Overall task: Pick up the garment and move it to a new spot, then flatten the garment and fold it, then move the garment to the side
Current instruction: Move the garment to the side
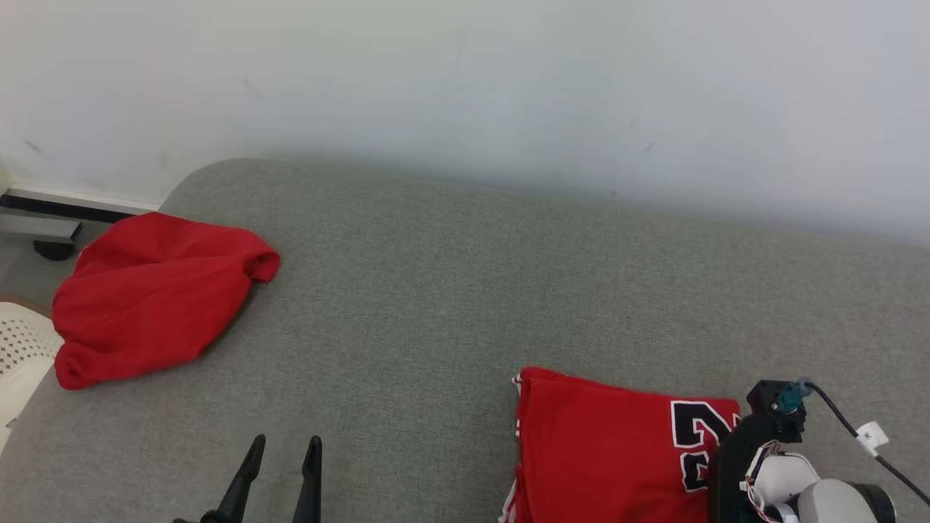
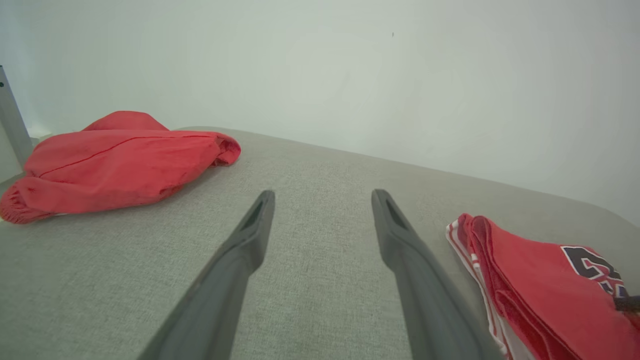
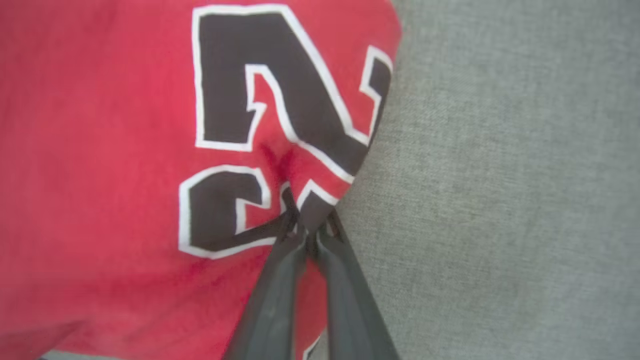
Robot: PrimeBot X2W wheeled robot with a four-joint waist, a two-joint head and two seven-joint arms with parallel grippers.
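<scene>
The garment (image 1: pixel 603 450) is a folded red jersey with a black, white-edged number, lying at the near right of the grey padded surface (image 1: pixel 436 290). In the right wrist view my right gripper (image 3: pixel 310 227) is shut on the garment (image 3: pixel 125 150), pinching a fold at its edge by the number, and the cloth puckers there. My left gripper (image 1: pixel 285 443) stands open over bare surface to the garment's left, with nothing between its fingers. In the left wrist view the left gripper (image 2: pixel 322 195) points toward the wall, with the garment (image 2: pixel 540 280) at its right.
A second, crumpled plain red garment (image 1: pixel 152 298) lies at the far left of the surface, near its rounded corner. A white perforated basket (image 1: pixel 18 349) stands past the left edge. A pale wall (image 1: pixel 508 87) runs along the back.
</scene>
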